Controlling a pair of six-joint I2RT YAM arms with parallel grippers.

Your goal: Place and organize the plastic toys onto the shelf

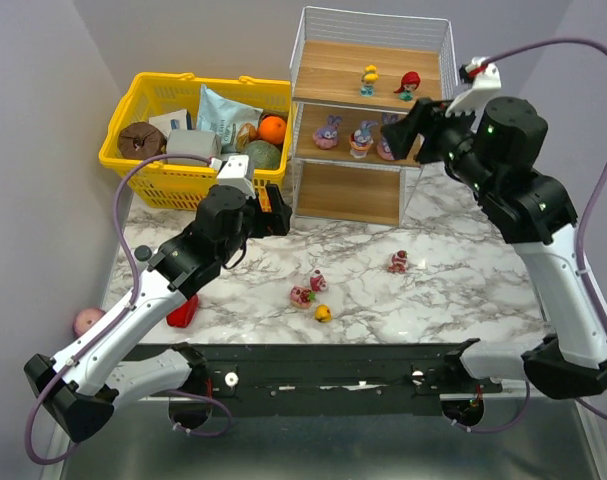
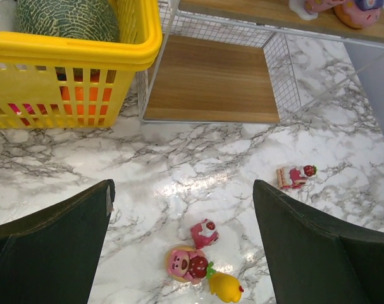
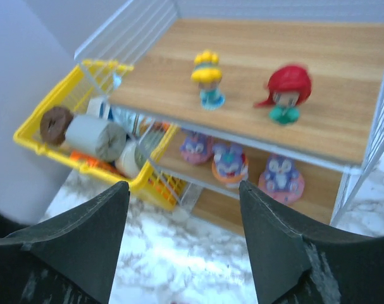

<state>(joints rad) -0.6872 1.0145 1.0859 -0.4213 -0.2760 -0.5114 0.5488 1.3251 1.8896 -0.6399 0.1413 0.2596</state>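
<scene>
Marble tabletop point(image 2: 198, 158) below, both tools hang apart and empty: right gripper point(image 3: 182, 190) faces the shelf point(image 3: 343, 76), where five toys point(image 3: 207, 79) stand at twelve o'clock; left gripper point(image 2: 182, 183) hovers over loose toys point(image 2: 188, 263) at six o'clock. Probably light, hard, slick: pinch across the body. Yellow basket point(image 2: 65, 54) crowds eleven o'clock, beside the shelf.

Top view high over table point(image 1: 453, 290); left wrist low over it; right wrist close above shelf point(image 1: 333, 75), shared by all
</scene>
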